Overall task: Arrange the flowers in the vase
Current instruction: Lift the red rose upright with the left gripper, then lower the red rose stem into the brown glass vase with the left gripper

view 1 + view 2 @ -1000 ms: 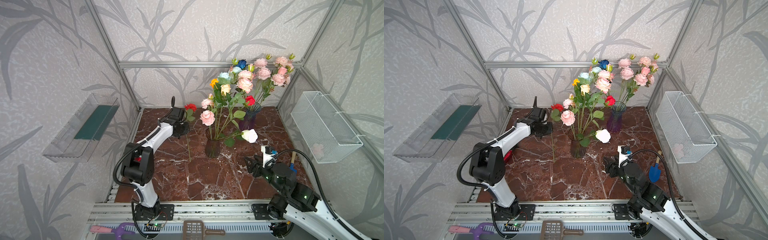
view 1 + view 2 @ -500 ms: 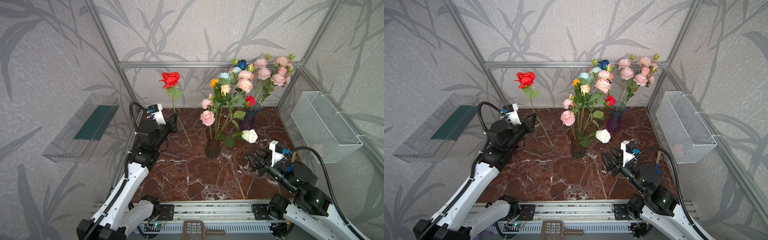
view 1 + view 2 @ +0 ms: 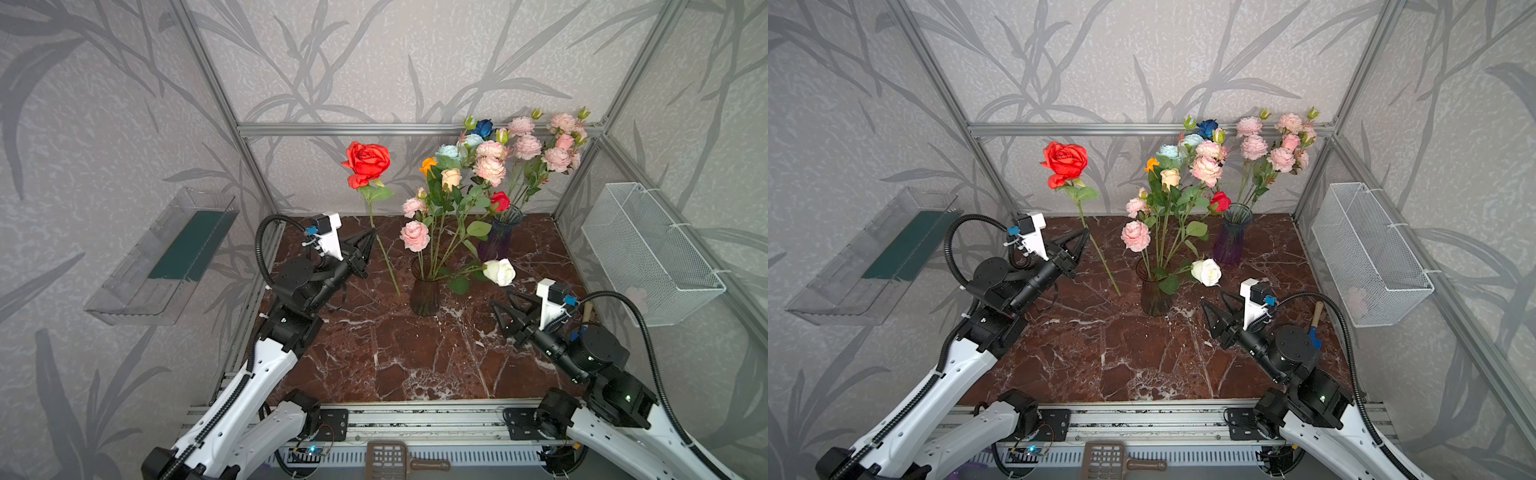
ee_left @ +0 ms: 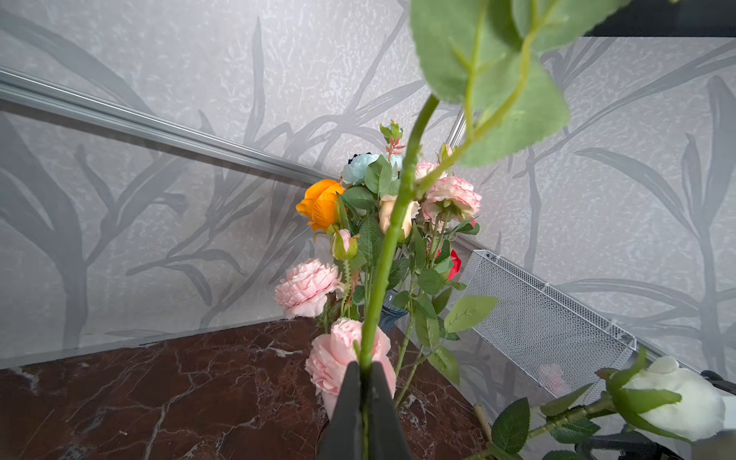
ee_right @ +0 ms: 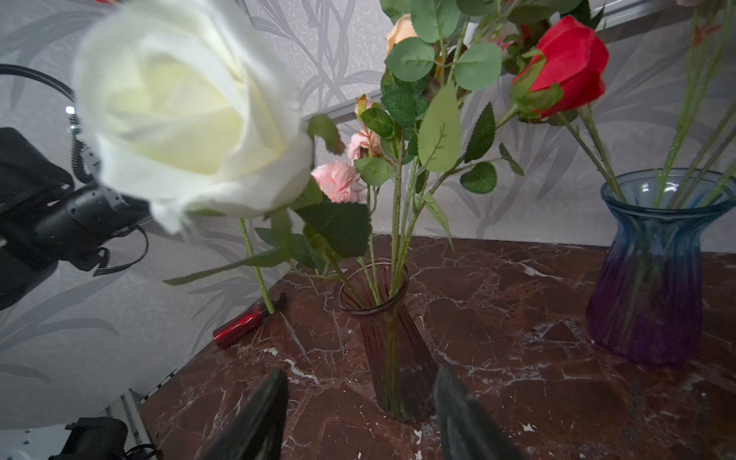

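Marble surface (image 3: 395, 353): your left pincer (image 3: 373, 235) clamps the red long-stemmed rose (image 3: 367, 163) mid-stem, near the brown glass vase (image 3: 424, 293); right pincer (image 3: 500, 296) half-open, empty.

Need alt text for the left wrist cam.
The left gripper is shut on a long green flower stem rising to broad leaves. Behind it stand pink, orange and pale blue artificial blooms over a dark red marble tabletop, plus a white rose nearer the camera.

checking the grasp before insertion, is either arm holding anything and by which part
The left gripper holds the red rose at mid-stem, below its leaves, with the jaws shut on it. The right gripper is open and holds nothing.
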Controlling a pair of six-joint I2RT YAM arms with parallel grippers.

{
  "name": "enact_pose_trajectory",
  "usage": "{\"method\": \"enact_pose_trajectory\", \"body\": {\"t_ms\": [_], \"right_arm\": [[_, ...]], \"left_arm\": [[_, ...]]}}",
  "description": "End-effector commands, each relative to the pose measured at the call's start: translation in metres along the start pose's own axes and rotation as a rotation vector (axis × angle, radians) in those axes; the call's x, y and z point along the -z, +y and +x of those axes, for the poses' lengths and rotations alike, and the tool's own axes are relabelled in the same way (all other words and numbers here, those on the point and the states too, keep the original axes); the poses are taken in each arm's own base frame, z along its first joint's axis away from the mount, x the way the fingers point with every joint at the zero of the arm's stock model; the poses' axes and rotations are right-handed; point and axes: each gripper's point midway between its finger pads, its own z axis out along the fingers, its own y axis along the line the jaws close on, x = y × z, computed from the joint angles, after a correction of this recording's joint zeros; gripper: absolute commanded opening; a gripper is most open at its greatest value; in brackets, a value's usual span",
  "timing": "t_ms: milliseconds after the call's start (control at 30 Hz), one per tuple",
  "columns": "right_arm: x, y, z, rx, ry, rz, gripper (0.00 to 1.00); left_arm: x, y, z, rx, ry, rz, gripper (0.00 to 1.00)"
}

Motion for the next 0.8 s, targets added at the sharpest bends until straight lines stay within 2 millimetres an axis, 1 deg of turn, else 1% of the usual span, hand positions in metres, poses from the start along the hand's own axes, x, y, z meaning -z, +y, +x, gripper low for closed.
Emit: {"method": "enact_pose_trajectory", "body": {"t_ms": [0,67,133,267,400,533,667,767], "right_arm": [[-0.002,-0.03,0.02,0.01,0.055,0.159,0.61],[-0.001,-0.037,0.029,0.015,0.078,0.19,0.62],[0.0,-0.038,0.033,0.016,0.081,0.19,0.63],[0.0,-0.04,0.032,0.021,0.071,0.196,0.65],[-0.004,-0.04,0.032,0.019,0.052,0.192,0.65],[-0.006,-0.039,0.032,0.025,0.047,0.19,0.65],[-0.002,-0.041,0.029,0.035,0.037,0.196,0.65],[0.004,-0.043,0.027,0.038,0.025,0.204,0.66]], "left_arm": [[0.0,-0.017,-0.011,-0.043,-0.032,0.05,0.0],[-0.002,-0.024,-0.015,-0.063,-0.032,0.062,0.0],[-0.005,-0.033,-0.021,-0.08,-0.026,0.078,0.0],[-0.013,-0.049,-0.035,-0.103,-0.037,0.108,0.0],[-0.031,-0.066,-0.042,-0.14,-0.045,0.141,0.0],[-0.054,-0.077,-0.037,-0.183,-0.052,0.155,0.0],[-0.078,-0.07,-0.027,-0.236,-0.064,0.115,0.0],[-0.094,-0.064,-0.015,-0.259,-0.057,0.098,0.0]]}}
